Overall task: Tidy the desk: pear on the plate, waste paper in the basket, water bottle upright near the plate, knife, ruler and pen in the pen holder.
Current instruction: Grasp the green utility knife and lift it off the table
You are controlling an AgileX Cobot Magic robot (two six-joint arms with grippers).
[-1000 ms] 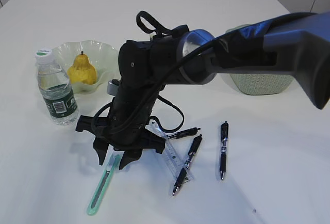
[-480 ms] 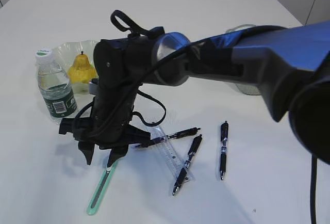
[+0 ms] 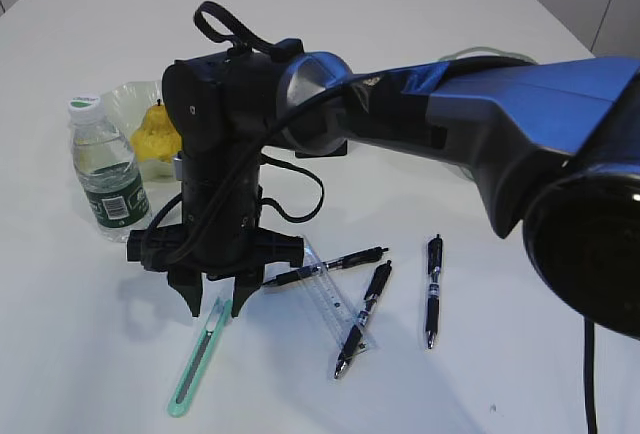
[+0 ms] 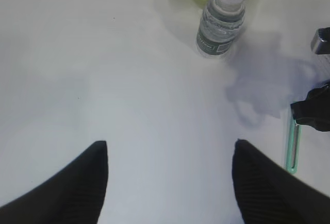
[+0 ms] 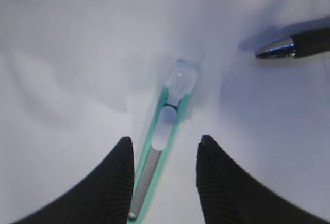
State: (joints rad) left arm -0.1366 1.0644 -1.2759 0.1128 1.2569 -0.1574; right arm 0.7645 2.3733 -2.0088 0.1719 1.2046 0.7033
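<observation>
We see the right pincer (image 3: 215, 304) poised straight down over the upper end of the knife (image 3: 199, 356), a green utility cutter lying flat near the front edge of the counter (image 3: 520, 374). In the right wrist view the knife (image 5: 162, 146) runs between the two dark fingers (image 5: 121, 182), jaws parted on either side of it, nothing clamped. We cannot tell whether the fingertips touch the counter.

Left pincer (image 4: 167, 182): released, jaws wide, holding nothing, over a bare stretch of counter. Its camera looks toward the water bottle (image 4: 221, 20).

The water bottle (image 3: 107, 174) stands upright toward the left edge, cap on, just beside the plate (image 3: 125, 104). The pear (image 3: 155, 134) sits on the plate, partly hidden behind the right arm.

The clear ruler (image 3: 335, 304) lies flat just right of the right pincer, with one black pen (image 3: 325, 266) crossing its upper end and a second pen (image 3: 362, 319) lying over its lower half. A third pen (image 3: 432, 289) lies apart, farther toward the right edge. A pen tip (image 5: 276, 48) shows at the right of the right wrist view.

The basket (image 3: 480, 54) sits toward the back right, mostly hidden by the blue arm; we cannot see its contents.
</observation>
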